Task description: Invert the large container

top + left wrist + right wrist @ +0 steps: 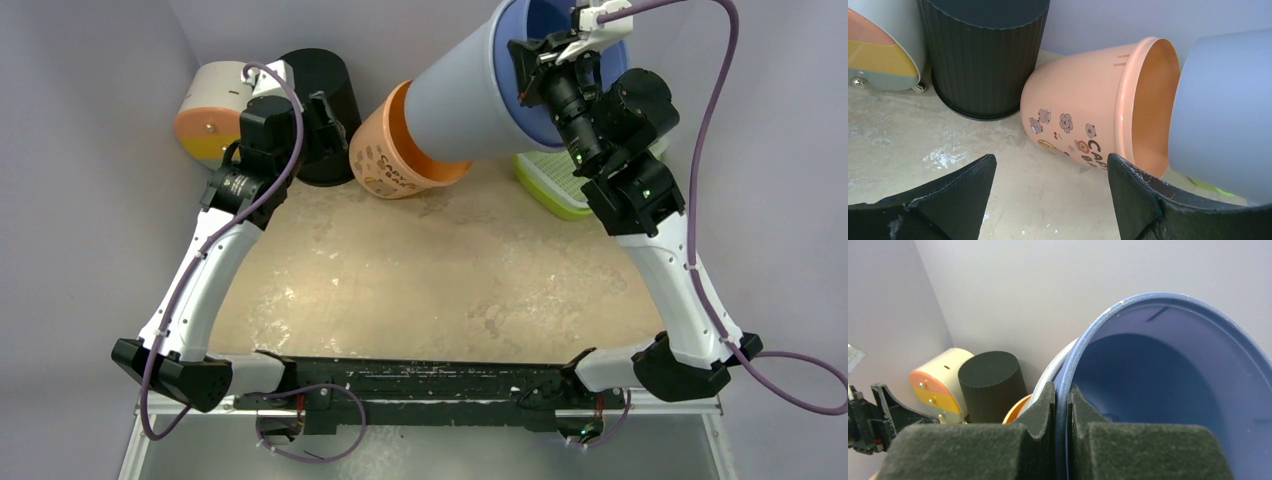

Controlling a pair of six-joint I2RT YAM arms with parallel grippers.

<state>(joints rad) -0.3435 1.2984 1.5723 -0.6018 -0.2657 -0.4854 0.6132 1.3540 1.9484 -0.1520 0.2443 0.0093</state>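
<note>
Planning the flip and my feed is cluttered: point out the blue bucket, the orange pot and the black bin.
blue bucket (470, 92), top view, outer side wall.
orange pot (1073, 95), left wrist view, decorated side wall.
black bin (983, 60), left wrist view, ribbed side wall.

Right hand (528, 62) pinches the tilted blue container's (468, 100) rim — base at the orange bucket's (385, 165) mouth.

Robot lab cell: plain grey walls (90, 60), stained tabletop (430, 280), black mounting rail (430, 376).

I see smooth matt plastic on the blue container (465, 100), a slightly glossy plastic orange bucket (1083, 95), a ribbed matt black bin (983, 65), and a scuffed, mottled tabletop (420, 280).
</note>
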